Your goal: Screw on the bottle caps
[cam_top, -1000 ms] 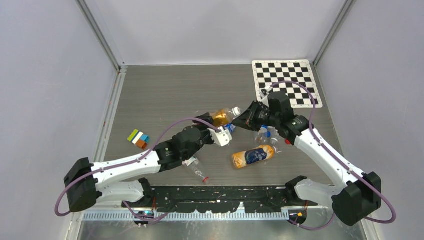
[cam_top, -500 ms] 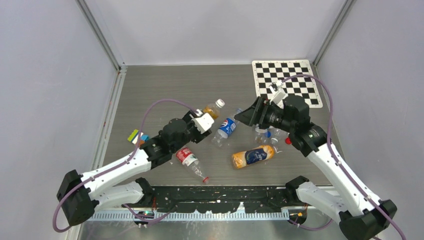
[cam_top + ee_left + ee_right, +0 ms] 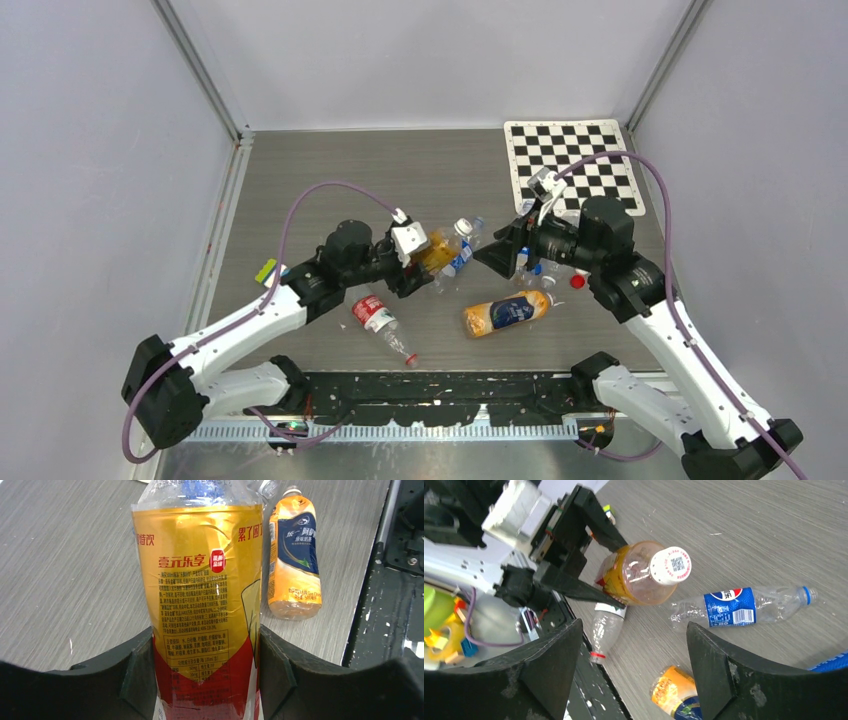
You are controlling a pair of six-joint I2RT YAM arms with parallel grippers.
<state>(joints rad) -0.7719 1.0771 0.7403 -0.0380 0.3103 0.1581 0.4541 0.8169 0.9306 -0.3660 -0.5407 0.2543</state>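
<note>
My left gripper is shut on the lower body of a gold-and-red labelled bottle, held off the table near the middle. A white cap with a printed code sits on that bottle's neck. My right gripper stands open with nothing between its fingers, to the right of the cap and apart from it. A loose red cap and a blue cap lie on the table under the right arm.
A Pepsi bottle lies flat beside the held bottle. An orange tea bottle and a red-labelled clear bottle lie near the front. Coloured blocks sit at the left, a checkerboard at the back right.
My right gripper was shut at the gold bottle's cap; it has opened and drawn back to the right. The left arm has moved the bottle slightly toward the front, still holding it.
</note>
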